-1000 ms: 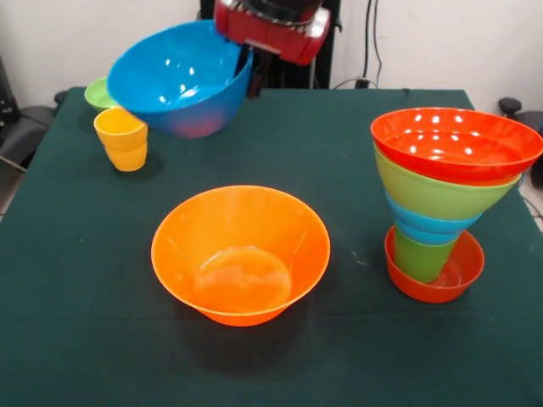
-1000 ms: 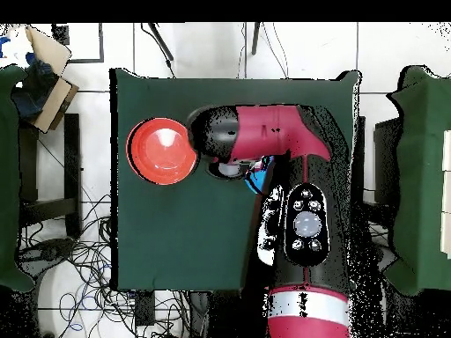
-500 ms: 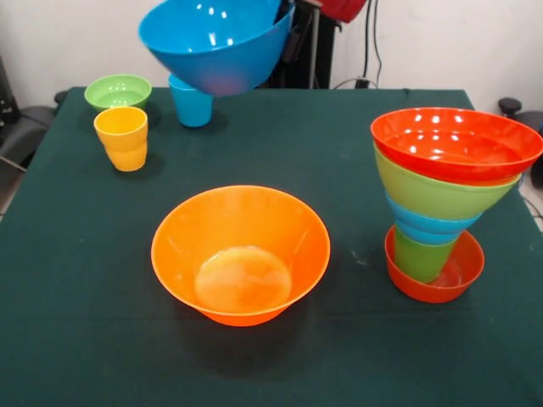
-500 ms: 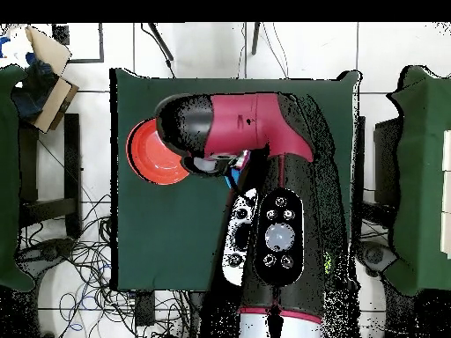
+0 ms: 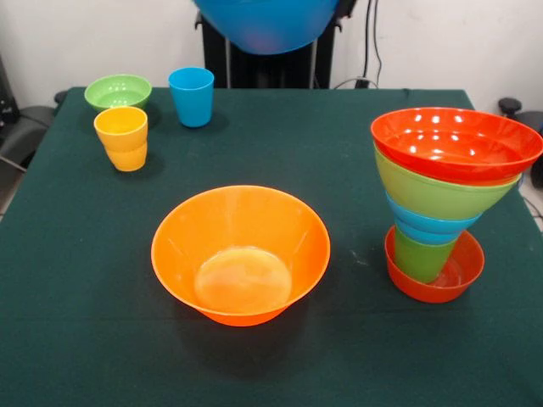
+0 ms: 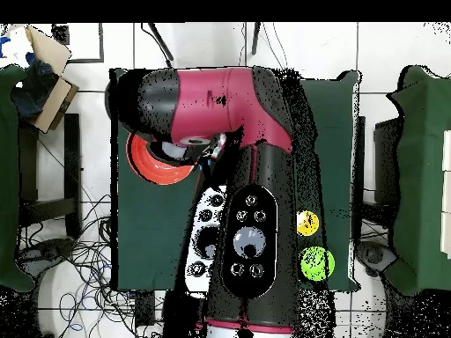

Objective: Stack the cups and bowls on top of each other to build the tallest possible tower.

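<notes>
**Blue bowl raised high above a table of cups and bowls**

In the front view, a large blue bowl (image 5: 267, 24) hung high over the far side of the green table (image 5: 76, 339), cut off by the top edge. The gripper itself was out of sight there, and in the overhead view the red and black arm (image 6: 231, 106) covered it, but the jaws were clamped on the blue bowl.

A large orange bowl (image 5: 241, 253) sat upright near the table's centre. At the right stood the tower (image 5: 445, 199): a small red-orange bowl lowest, then a green cup, a blue bowl, a green bowl and a wide red bowl on top. At the far left, a yellow-orange cup (image 5: 121, 138), a small green bowl (image 5: 118, 91) and a blue cup (image 5: 191, 96) stood near one another.
</notes>
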Robot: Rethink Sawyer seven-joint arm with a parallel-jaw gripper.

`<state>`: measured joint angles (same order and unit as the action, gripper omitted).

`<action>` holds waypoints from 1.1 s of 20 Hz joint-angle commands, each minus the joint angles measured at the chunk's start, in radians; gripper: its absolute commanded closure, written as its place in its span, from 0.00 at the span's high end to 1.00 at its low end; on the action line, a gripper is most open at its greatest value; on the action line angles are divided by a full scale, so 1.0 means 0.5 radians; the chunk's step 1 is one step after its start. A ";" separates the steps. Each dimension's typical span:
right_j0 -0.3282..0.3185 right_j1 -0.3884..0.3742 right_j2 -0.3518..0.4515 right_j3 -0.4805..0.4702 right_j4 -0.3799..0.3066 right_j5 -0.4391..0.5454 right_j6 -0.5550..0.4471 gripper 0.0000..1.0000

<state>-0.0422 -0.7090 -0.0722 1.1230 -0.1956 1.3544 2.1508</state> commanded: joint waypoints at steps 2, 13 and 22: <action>0.082 0.183 0.050 -0.231 0.079 0.167 0.496 0.00; 0.246 0.494 -0.023 -0.565 0.121 0.094 0.785 0.00; 0.294 0.588 -0.075 -0.608 0.179 0.012 0.853 0.00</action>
<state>0.0872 -0.4914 -0.1315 0.8392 -0.1140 1.3602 2.3483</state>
